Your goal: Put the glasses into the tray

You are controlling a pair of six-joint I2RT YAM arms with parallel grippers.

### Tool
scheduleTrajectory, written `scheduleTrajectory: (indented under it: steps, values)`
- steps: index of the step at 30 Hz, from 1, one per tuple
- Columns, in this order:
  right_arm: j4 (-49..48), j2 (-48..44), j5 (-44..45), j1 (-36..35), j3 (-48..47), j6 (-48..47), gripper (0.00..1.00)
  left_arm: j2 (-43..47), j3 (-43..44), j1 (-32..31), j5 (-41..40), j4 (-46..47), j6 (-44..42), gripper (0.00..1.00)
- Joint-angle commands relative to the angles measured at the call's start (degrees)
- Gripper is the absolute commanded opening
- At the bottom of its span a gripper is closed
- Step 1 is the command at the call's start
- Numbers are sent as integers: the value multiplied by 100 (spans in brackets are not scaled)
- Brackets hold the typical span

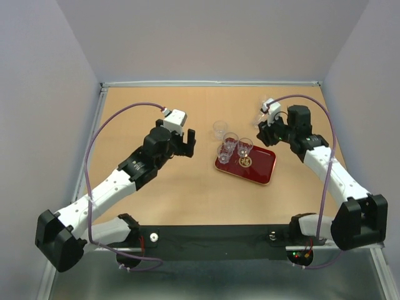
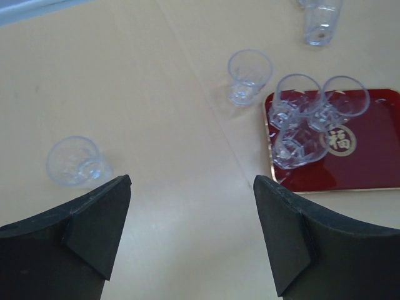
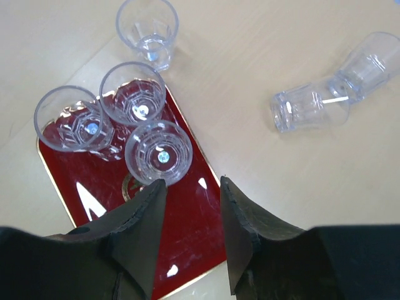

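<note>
While three glasses (image 3: 139, 103) stand upright and bunched together, rims touching, in one corner of the dark red tray (image 3: 187, 231), the others are scattered over the table (image 1: 169, 194). A gold emblem (image 2: 339, 140) shows at the tray's centre, just beside the cluster.

A fourth glass (image 3: 147, 28) stands upright on the table just off that same corner, close to the rim but outside it. Further out, two more glasses (image 3: 309, 109) lie on their sides, end to end and apparently touching, well apart from the tray. And there's a seventh glass (image 2: 73, 161), upright on the wood on the opposite side, a good way off.

Over to the arms. The right end effector (image 3: 192, 184) hovers above the tray, right next to the cluster, its fingers a narrow gap apart with nothing between them. The left end effector (image 2: 192, 187) hangs over bare table between the lone seventh glass and the tray, fingers spread wide and empty.
</note>
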State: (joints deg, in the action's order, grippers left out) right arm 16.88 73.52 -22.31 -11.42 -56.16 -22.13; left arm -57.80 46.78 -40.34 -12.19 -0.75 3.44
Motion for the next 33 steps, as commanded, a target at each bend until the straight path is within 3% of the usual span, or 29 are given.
scheduleTrajectory:
  steps: [1,6,11,14,23,33]
  values:
    - [-203,-530,-316,402,438,-38,46,-327,393,61,778,681,1023,91]
    - [-247,-882,-1003,1298,580,297,46,-1222,524,228,1192,1252,2150,90]
    - [-414,-1067,-925,1406,826,235,46,-2190,946,421,1368,1288,3091,88]
    - [-440,-1024,-907,1432,844,236,46,-2849,1341,500,1542,1157,3469,81]
    - [-519,-1137,-916,1520,923,271,46,-4651,2967,536,1509,85,3769,68]
    - [-616,-1243,-890,1616,967,323,46,-5548,3995,527,823,-794,3541,68]
